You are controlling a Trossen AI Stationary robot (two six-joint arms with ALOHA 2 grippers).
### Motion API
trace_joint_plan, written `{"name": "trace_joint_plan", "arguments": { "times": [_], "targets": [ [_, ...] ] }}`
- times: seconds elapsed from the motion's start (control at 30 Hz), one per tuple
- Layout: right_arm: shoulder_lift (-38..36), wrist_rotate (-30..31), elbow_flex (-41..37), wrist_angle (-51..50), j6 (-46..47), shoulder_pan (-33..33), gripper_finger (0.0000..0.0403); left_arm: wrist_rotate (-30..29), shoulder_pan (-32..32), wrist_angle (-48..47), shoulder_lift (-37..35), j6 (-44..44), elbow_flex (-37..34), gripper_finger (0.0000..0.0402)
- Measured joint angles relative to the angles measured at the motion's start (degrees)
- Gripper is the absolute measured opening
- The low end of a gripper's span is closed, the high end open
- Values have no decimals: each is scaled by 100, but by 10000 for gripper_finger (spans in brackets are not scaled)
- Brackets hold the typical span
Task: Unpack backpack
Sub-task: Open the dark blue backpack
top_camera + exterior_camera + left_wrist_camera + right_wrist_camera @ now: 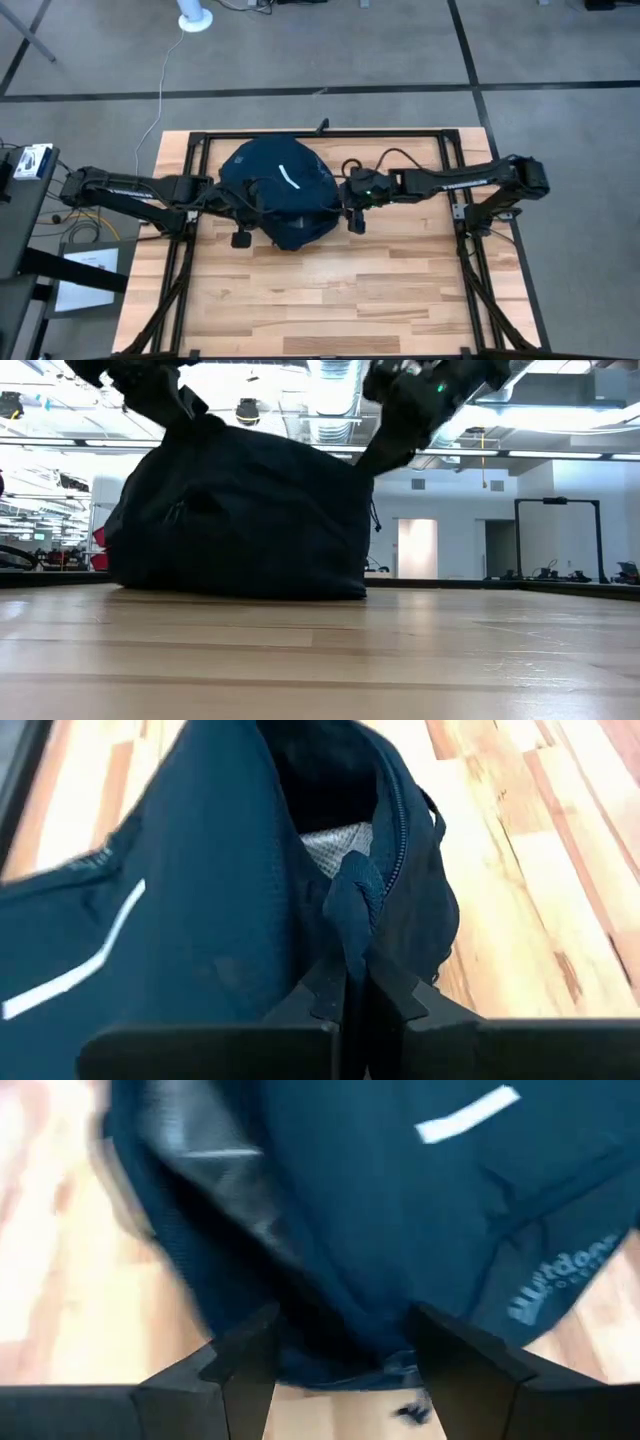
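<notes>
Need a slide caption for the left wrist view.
Left hand shut on a fold of the navy backpack beside its open zipper.

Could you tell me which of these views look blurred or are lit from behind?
Right wrist view: the backpack is smeared by motion blur. Left wrist view: its fabric is sharper, the foreground soft. Low view: bright ceiling lights behind leave the backpack nearly a silhouette. High view: evenly lit, no glare.
</notes>
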Motion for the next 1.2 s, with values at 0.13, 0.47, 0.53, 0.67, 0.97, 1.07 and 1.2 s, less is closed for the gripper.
{"name": "trace_joint_plan", "arguments": {
  "times": [0.13,0.47,0.53,0.67,0.97,1.07,1.2],
  "targets": [
    [237,293,0,149,-290,-175,201,121,0,97,0,-203,-52,0],
    [666,275,3,286,184,-551,72,21,2,165,0,-68,-52,0],
    [648,270,4,193,278,-555,26,-199,17,172,0,66,-52,0],
    [452,270,8,-365,771,-414,22,-478,245,215,1,191,-52,0],
    [-372,-732,-3,-1758,1699,455,22,-134,828,1109,682,672,-43,0],
    [-640,-1325,-7,-1328,1822,743,22,-14,888,1336,1149,914,-43,0],
    [-778,-1810,-7,-433,1840,936,22,52,942,1479,1697,1093,-39,0]
  ]
}}
